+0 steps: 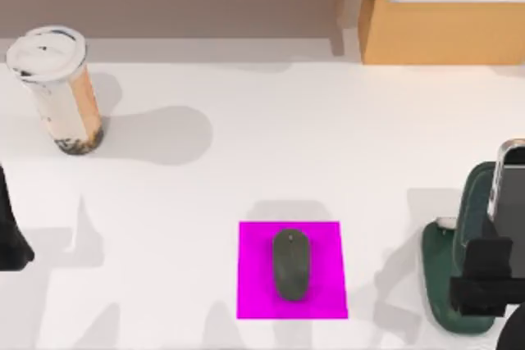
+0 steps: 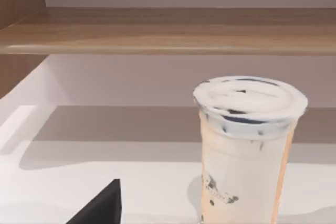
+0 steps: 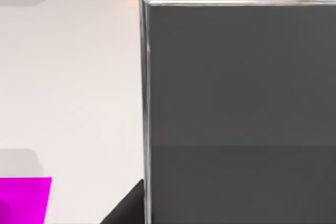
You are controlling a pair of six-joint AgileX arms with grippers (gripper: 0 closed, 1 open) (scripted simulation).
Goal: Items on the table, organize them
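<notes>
Right pincer (image 1: 484, 280): mine, at the right edge of the worktop, near the front. It sits against the lower part of the smartphone. I cannot tell from these views whether its fingers are clamped on the phone or apart.
Smartphone (image 1: 512, 202): silver-edged, grey screen, standing on edge directly at my right pincer; in the right wrist view its screen (image 3: 236, 103) is right in front of the camera, silver rim on one side.
Green stand (image 1: 459, 260): dark green, rounded base, just beside my right pincer on its inner side; the phone stands against it.
Mouse (image 1: 290, 264): dark grey, oval, lying flat on the magenta square, well to the left of my right pincer and apart from it.
Magenta square (image 1: 254, 284): flat patch on the worktop under the mouse; a corner of it shows in the right wrist view (image 3: 23, 200).
Left pincer (image 1: 10, 239): mine, at the left edge of the worktop, idle; finger state I cannot tell.
Cup (image 1: 59, 88): beige-brown, white lid, upright, beyond my left pincer toward the back, not touching it; seen close ahead in the left wrist view (image 2: 247, 150).
Worktop (image 1: 246, 145): plain white, carries everything.
Behind the worktop: a wooden shelf (image 2: 168, 30) and a wooden cabinet (image 1: 447, 10).
</notes>
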